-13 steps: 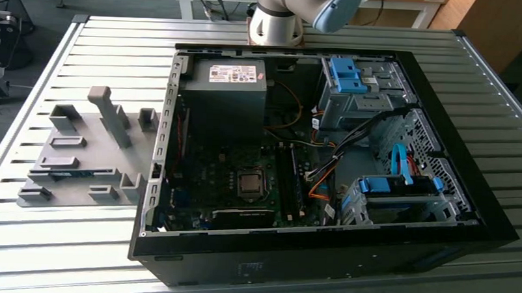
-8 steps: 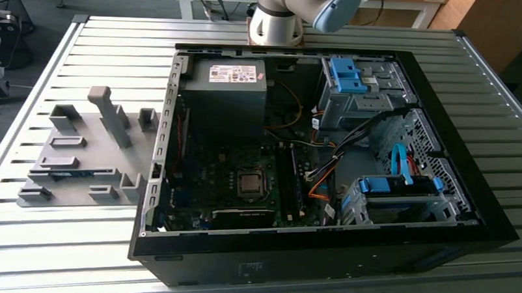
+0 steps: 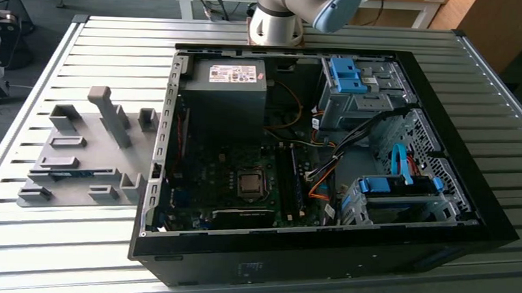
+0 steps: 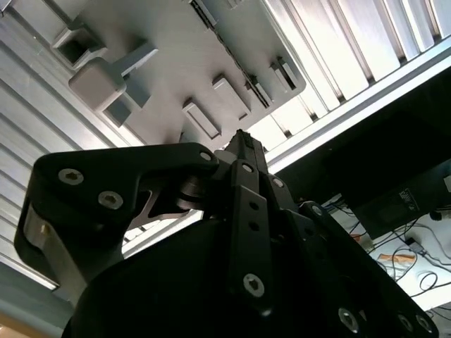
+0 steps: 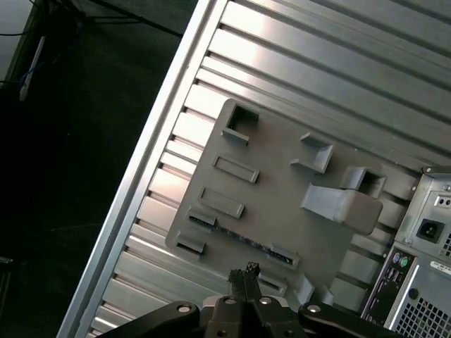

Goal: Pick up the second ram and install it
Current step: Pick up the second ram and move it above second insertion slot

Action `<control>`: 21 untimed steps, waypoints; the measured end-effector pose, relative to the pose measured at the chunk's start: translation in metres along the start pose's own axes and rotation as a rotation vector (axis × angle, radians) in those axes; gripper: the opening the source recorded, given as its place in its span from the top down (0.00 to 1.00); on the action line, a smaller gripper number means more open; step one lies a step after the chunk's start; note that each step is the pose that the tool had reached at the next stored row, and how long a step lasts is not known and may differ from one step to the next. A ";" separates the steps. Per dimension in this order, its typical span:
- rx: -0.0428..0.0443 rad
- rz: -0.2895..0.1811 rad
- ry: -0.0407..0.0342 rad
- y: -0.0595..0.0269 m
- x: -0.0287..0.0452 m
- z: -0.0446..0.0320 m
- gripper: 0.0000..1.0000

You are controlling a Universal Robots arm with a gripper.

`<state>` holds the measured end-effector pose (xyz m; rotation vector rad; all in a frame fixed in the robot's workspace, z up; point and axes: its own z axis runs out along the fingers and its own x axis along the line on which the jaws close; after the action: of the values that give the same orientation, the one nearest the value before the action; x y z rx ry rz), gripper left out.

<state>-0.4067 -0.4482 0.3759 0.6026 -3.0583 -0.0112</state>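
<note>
Exterior view: I see the second ram (image 3: 73,173) in a slot of the grey holder plate (image 3: 91,155), beside the PC case (image 3: 327,256). The slot prob. keeps it on edge for grasping. PSU label (image 3: 231,72): print not readable. First wrist view: the claw (image 5: 244,271) hangs over the holder, fingers closed together, holding nothing.

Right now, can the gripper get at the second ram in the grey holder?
Probably yes: the second ram lies uncovered in its slot on the grey holder, and the gripper hangs above it with nothing between, though its jaws look shut.
</note>
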 end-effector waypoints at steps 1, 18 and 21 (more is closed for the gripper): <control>0.0003 -0.015 0.0001 0.0000 0.0000 0.0000 0.89; 0.0020 -0.090 0.0009 0.0000 0.0002 0.0001 0.89; 0.0033 -0.144 0.0015 0.0000 0.0002 0.0002 0.89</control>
<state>-0.4069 -0.4483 0.3758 0.8212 -3.0066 -0.0084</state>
